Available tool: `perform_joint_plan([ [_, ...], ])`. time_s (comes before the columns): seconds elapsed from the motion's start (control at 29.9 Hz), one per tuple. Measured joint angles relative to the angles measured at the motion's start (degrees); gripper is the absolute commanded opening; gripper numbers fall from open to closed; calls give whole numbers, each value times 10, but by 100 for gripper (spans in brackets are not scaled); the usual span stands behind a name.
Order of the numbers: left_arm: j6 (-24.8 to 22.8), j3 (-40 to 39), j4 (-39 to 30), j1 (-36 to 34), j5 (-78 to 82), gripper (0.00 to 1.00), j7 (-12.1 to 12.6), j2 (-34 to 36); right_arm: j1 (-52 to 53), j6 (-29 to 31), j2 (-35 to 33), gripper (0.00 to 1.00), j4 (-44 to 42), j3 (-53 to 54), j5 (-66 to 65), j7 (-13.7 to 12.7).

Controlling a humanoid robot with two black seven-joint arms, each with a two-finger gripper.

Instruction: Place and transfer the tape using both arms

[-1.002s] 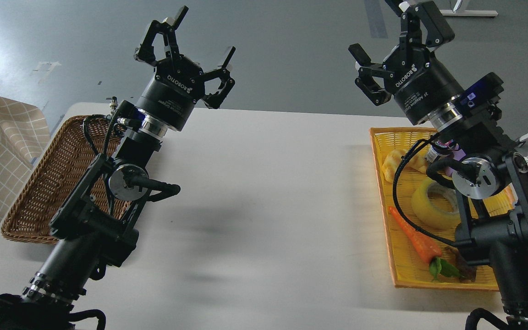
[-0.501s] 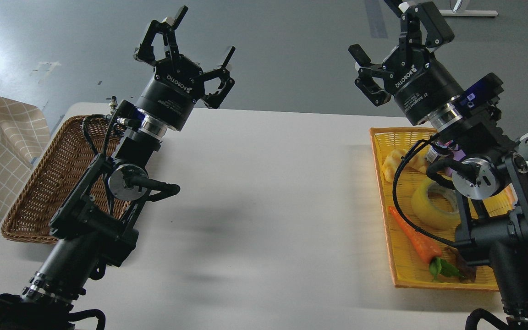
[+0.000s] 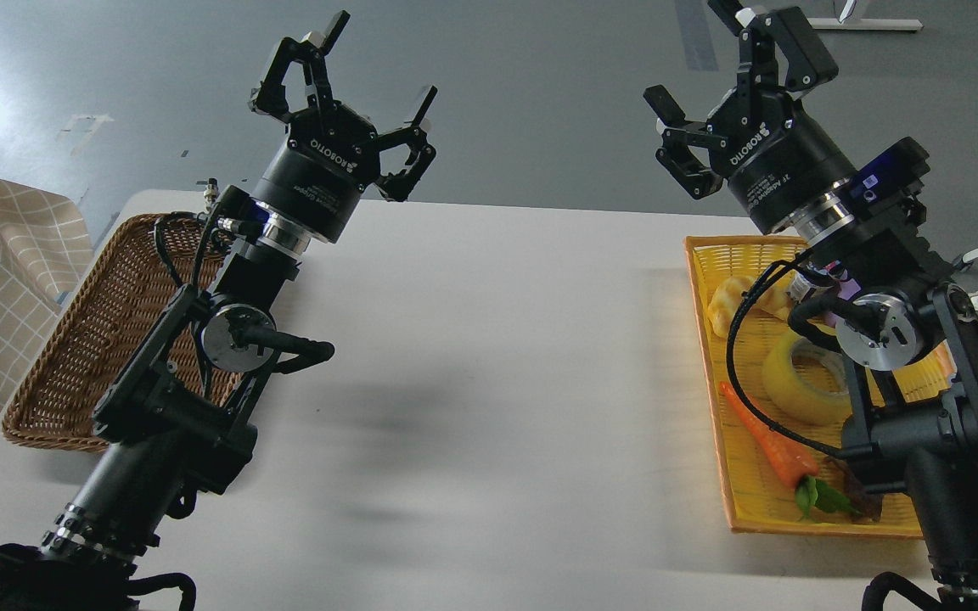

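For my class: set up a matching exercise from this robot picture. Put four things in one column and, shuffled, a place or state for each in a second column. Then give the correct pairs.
Things
1. tape
2. carrot
3. brown wicker basket
4. left pincer

Places or states
A. on the table's left side, partly behind an arm
B. lying in the yellow tray, at its near left side, leaves toward the camera
C. raised above the table, fingers spread, holding nothing
D. in the yellow tray's middle, partly hidden by the right arm

Pairs: 1-D, 2-B, 3-A, 4-C
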Motion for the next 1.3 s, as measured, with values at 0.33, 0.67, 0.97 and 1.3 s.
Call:
perform_joint_plan([
  [0.33,1,0,0,0,0,98,0,-1,1,4,0,100,9,-17,-19,1],
  [0.67,5,-1,0,7,1,98,1,-3,-15,4,-161,100,13,-80,-128,3],
  [0.97,6,-1,0,22,1,98,0,-11,-15,0,-271,100,8,-87,-199,4],
  [1.3,8,-1,0,23,2,98,0,-18,-37,8,-358,100,5,-57,-190,5],
])
